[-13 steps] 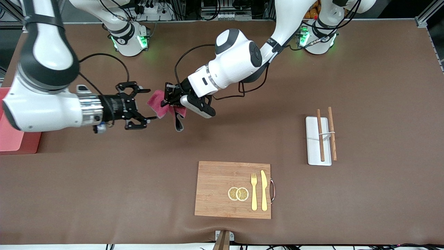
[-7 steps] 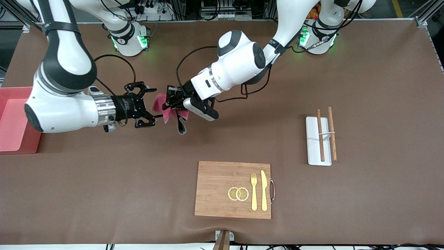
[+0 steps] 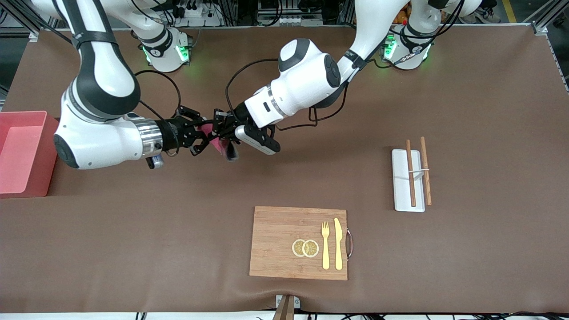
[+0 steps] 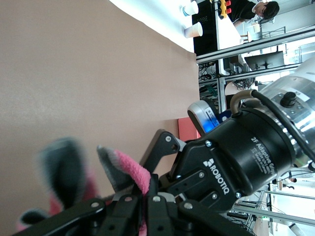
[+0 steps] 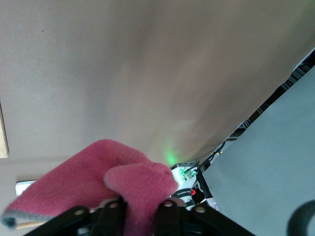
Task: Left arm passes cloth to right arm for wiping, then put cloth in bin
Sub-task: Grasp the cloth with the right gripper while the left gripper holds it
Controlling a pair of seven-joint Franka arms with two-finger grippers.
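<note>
Both arms are joined over the brown worktop (image 3: 133, 231), toward ten o'clock from its middle in the front view. The small magenta-red fabric cloth (image 3: 216, 143) with a grey edge hangs in the air between them, and its grey tail droops on the side nearest the camera.

The left end effector (image 3: 221, 131) is clamped shut on the cloth. The right end effector (image 3: 202, 135) has its fingers drawn in on the same bunch from the nine o'clock side. The right wrist view shows a pink fold (image 5: 98, 182) sitting between those fingers.

The main risk, as I judge it, is timing.
- If the left arm lets go before the right hold is firm, the soft cloth could slip out and drop to the worktop.
- If the right arm pulls away while the left is clamped, the fabric could stretch or tear free of one side.
- The two sets of black fingers are very close, so they could knock together or pinch each other rather than the cloth.

Containers, from near to far:
- **Tray:** the white rectangular tray (image 3: 402, 195) at three o'clock carries one of a pair of wooden chopsticks (image 3: 411, 178); the other lies just beside it.
- **Bin:** the pink rectangular plastic bin (image 3: 26, 194) at the nine o'clock edge looks empty, with the cloth well apart from it.
</note>
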